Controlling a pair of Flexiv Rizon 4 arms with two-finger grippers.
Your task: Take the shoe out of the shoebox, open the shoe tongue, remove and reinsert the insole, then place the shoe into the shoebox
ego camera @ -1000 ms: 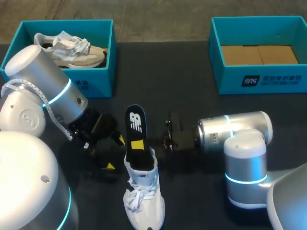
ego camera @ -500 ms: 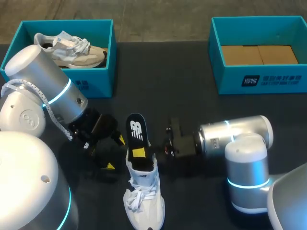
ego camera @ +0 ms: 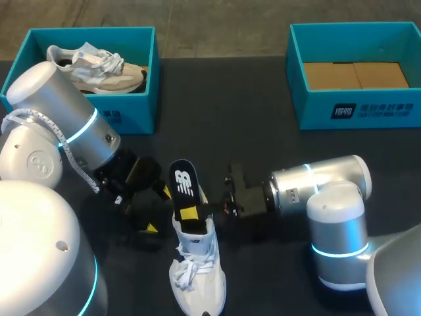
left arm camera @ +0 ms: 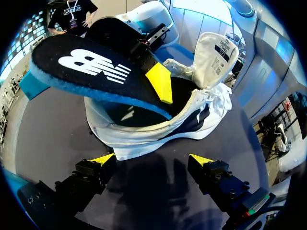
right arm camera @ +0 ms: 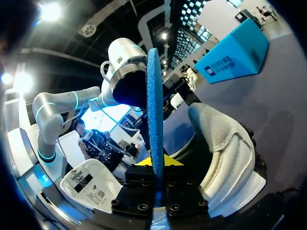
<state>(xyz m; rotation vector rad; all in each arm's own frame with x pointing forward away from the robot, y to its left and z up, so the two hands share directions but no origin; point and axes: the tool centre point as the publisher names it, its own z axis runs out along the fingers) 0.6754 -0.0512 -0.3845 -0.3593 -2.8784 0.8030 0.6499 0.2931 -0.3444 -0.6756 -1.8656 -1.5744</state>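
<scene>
Insole [ego camera: 184, 187]: lower middle of the head view, front end dipped into the shoe's opening, back end raised toward the upper frame.
Shoe [ego camera: 196, 270]: on the worktop [ego camera: 263, 131] just below the insole, toe toward the bottom edge, tongue [left arm camera: 213, 55] pulled up.
Axis: insole and shoe lie nearly in one line, the insole steeply tilted. It looks to need sliding down toward the toe.
Right fingers [ego camera: 191, 212]: clenched on the insole's two faces near its middle, entering from the right. This is the nearer arm.
Left fingers [ego camera: 158, 209]: released, spread just left of the heel, touching nothing.
Shoebox [ego camera: 131, 112]: upper left, well apart, holding a second shoe [ego camera: 99, 66].
</scene>
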